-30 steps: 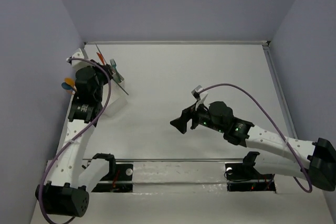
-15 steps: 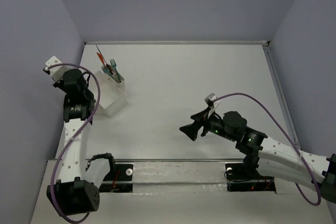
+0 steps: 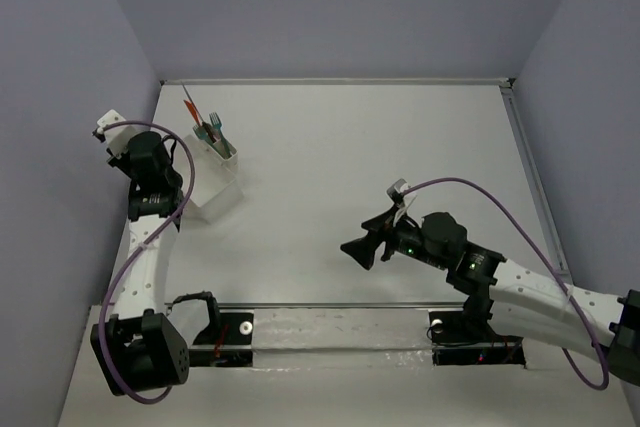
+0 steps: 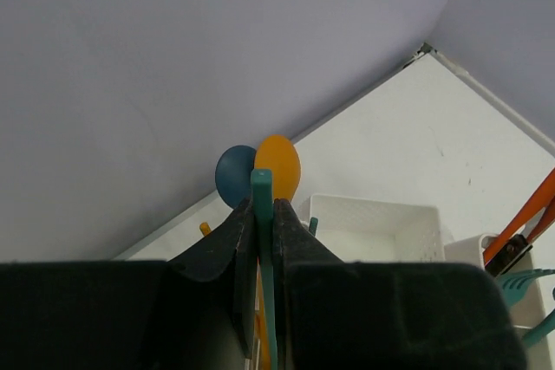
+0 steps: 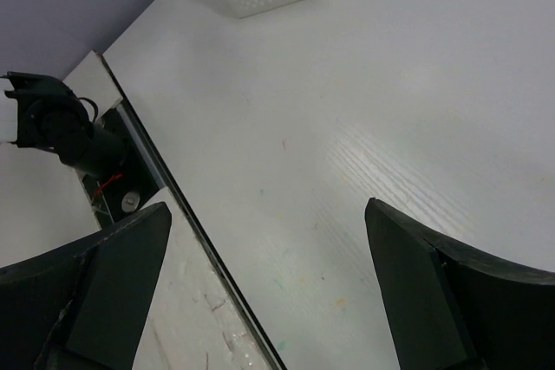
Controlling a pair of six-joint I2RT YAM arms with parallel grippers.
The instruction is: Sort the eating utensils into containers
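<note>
FAR LEFT OF THE TABLE: My left gripper (image 4: 263, 214) is clamped on the handle of a teal utensil (image 4: 262, 181), whose square end pokes out just above my fingertips. I cannot tell which kind of utensil it is, since my own fingers hide the rest. Its long axis runs upright, across my level fingers. Just behind it show the bowls of a blue spoon (image 4: 231, 178) and an orange spoon (image 4: 279, 160), side by side; what they stand in is hidden. The containers (image 4: 375, 212), white and open-topped, lie to the right of my fingers in the wrist view. At the organiser's far end, orange sticks (image 4: 520, 223) and a teal fork (image 4: 520, 282) lean out of one compartment. From above, the organiser sits just beside my left wrist, toward the table's middle. My right gripper (image 5: 269, 253) hangs over bare table (image 5: 390, 84) with its jaws spread wide and nothing between them, well apart from the containers. The left arm is plainly the nearer. As I judge it, the coming move turns on lowering the teal handle in beside the spoons and lining its length up with the opening before letting go.
</note>
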